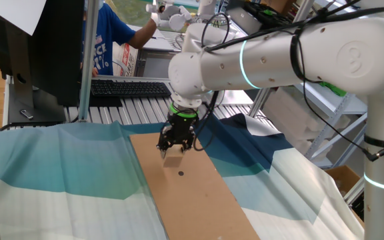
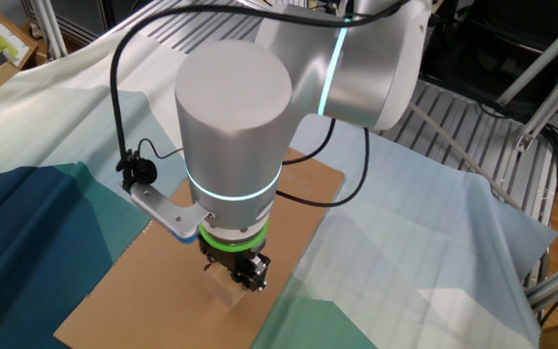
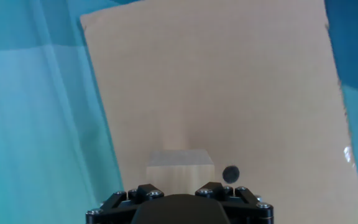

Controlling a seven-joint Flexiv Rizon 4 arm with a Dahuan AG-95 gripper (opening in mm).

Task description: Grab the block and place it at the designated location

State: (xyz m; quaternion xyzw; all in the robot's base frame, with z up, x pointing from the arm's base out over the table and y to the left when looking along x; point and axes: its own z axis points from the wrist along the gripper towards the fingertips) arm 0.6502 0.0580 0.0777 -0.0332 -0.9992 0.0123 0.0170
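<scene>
The block point(image 3: 180, 165) is a pale tan wooden cube. It sits between my gripper's point(image 3: 180, 188) jaws, which stand against its two sides. The designated location is a tiny black dot point(image 3: 230, 173) on the brown cardboard point(image 3: 229, 81), just right of the block and not covered by it. In one fixed view the gripper point(image 1: 175, 151) points straight down, with the block point(image 1: 173, 161) at its tip low over the cardboard and the dot point(image 1: 181, 174) a little nearer the camera. In the other fixed view the gripper point(image 2: 242, 274) hides most of the block point(image 2: 225, 288), and the dot is hidden.
The cardboard sheet point(image 1: 199, 200) lies on a teal and white cloth point(image 1: 59, 173) that covers the table. A keyboard point(image 1: 129, 87) and a person in a blue shirt point(image 1: 105, 37) are behind the table. Metal frame posts point(image 1: 85, 60) stand at the back left.
</scene>
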